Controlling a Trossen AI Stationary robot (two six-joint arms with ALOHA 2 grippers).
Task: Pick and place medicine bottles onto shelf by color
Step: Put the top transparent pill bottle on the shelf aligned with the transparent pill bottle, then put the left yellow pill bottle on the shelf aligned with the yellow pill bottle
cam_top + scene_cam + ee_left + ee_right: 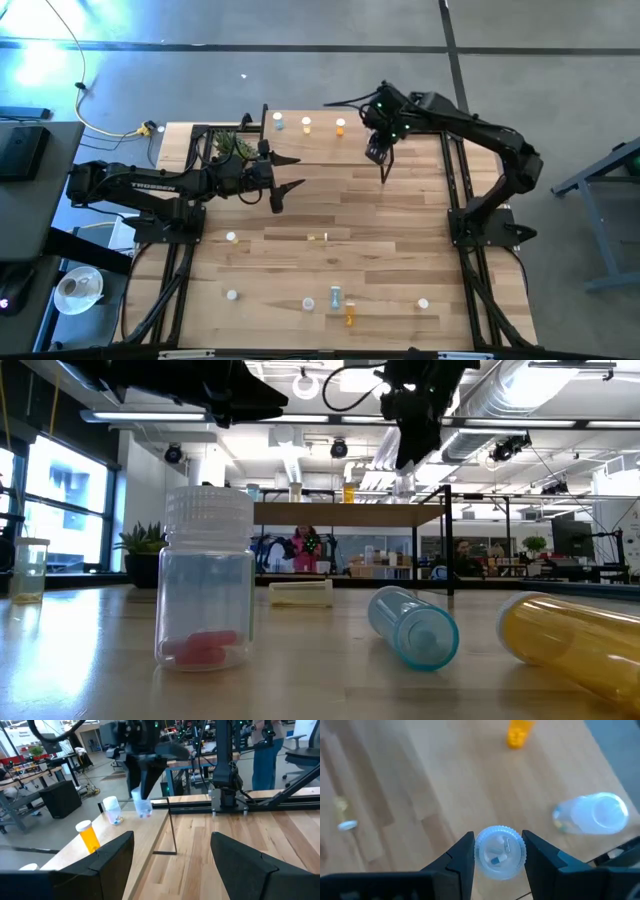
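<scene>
Here, the left tool (290,182) hovers over the counter (400,230) just in front of the shelf (320,148), its fingers spread wide and holding nothing; a small green plant (232,146) sits beside it. On the shelf top four medicine bottles stand in a row: a pale blue one (279,122), a clear one (306,124), an orange one (340,126) and another clear one. Further right, the right tool (498,851) hangs above the shelf's right end, clamped on a clear bottle (499,852) by its ribbed white cap, pills visible inside. Near the counter's front edge lie more bottles, among them a blue one (414,626) and a yellow one (572,639) on their sides, and a clear one upright (207,580).
</scene>
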